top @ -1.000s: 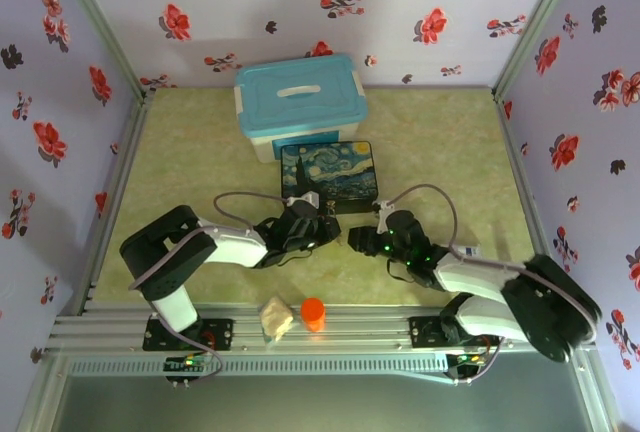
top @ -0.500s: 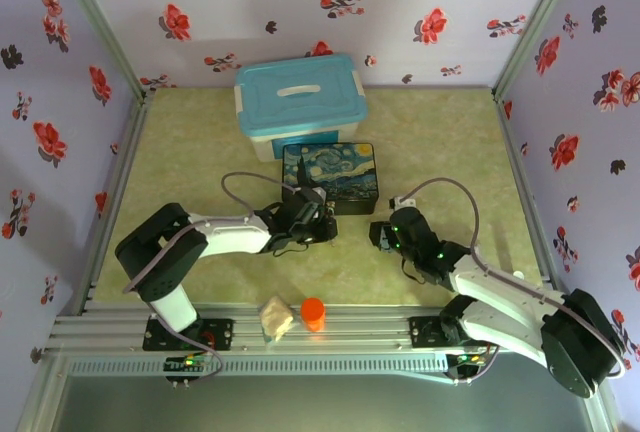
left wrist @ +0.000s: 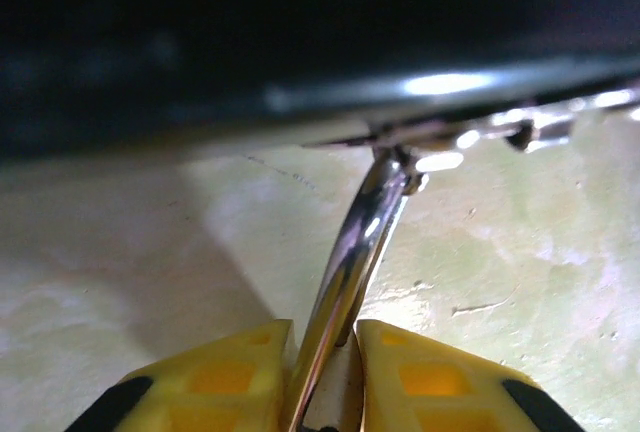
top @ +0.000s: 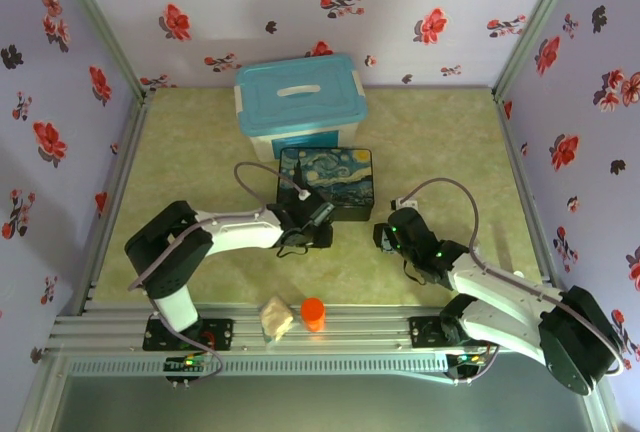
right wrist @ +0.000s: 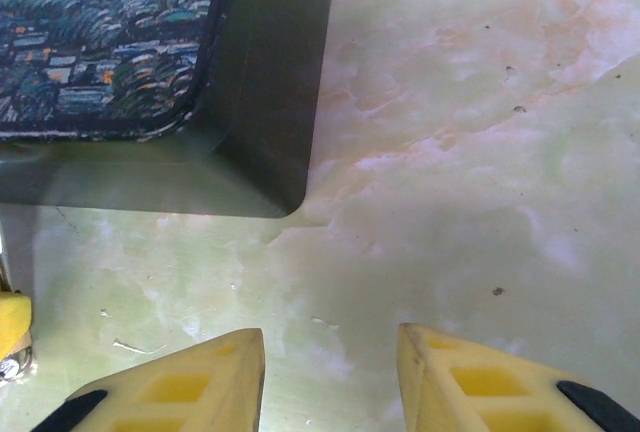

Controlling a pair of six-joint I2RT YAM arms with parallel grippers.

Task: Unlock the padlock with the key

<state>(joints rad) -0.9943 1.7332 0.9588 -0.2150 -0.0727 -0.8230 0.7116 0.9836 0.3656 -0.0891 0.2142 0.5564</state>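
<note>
Two arms: left arm [top: 235,232], right arm [top: 490,287]; one blue-lidded tub [top: 300,102]; one painted box [top: 327,180]; one orange cylinder [top: 313,312]; one pale crumpled lump [top: 276,319]; one padlock [left wrist: 360,242], seen by its silver shackle.

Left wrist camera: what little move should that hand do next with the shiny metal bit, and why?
Probably ease the left gripper back from the painted box. The thin silver metal piece between its fingers ends tight against the box's dark bottom edge, while the right gripper hovers open over the table by the box's corner, free to help.
</note>
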